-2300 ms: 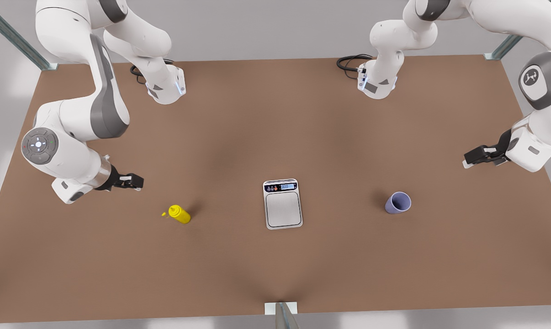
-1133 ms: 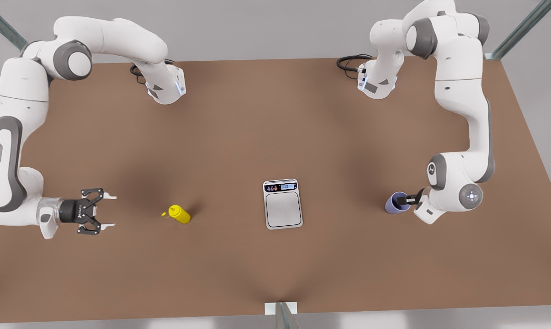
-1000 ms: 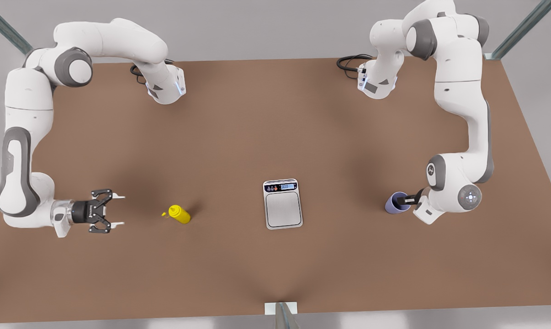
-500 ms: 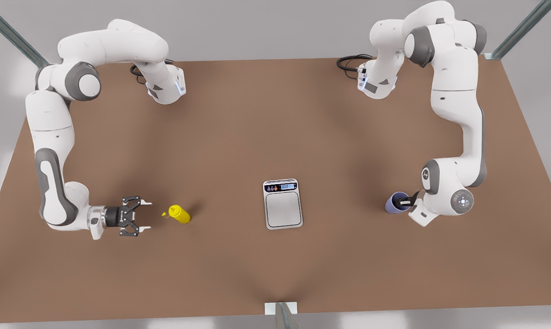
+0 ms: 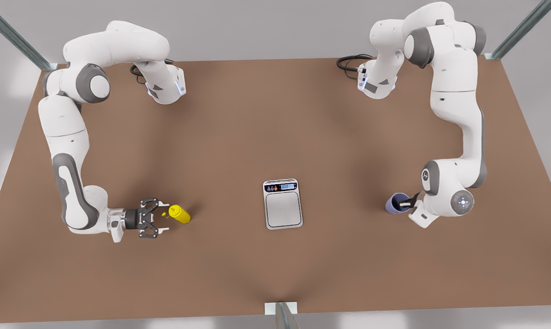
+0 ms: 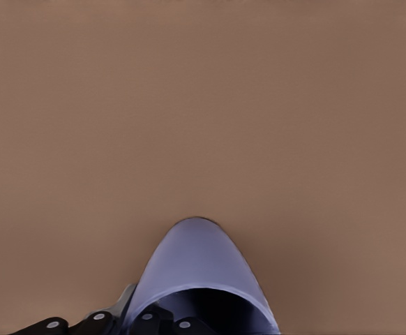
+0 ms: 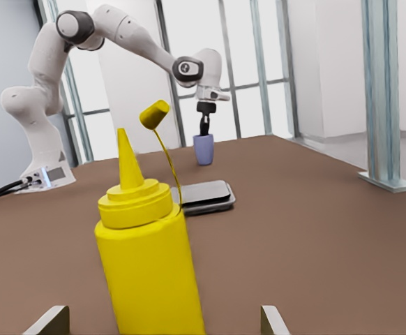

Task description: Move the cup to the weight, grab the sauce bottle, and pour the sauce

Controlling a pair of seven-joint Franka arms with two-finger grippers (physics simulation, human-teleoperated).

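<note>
Just ahead of the right gripper (image 5: pixel 162 217), with its black body and pale fingertips, stands the bright yellow sauce bottle (image 5: pixel 179 214) — nozzle and tethered cap the same yellow. At the left gripper (image 5: pixel 409 202), black-fingered, is the lavender-blue cup (image 5: pixel 395 204), darker inside. Between the two lies the white weight (image 5: pixel 283 204) — silver-grey plate, black strip, pale blue display — on the plain brown table (image 5: pixel 275 128).

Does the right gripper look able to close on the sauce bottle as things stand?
Not yet: the right gripper is open and level with the upright sauce bottle, with nothing between them, but its fingertips stop just short of the bottle.
</note>
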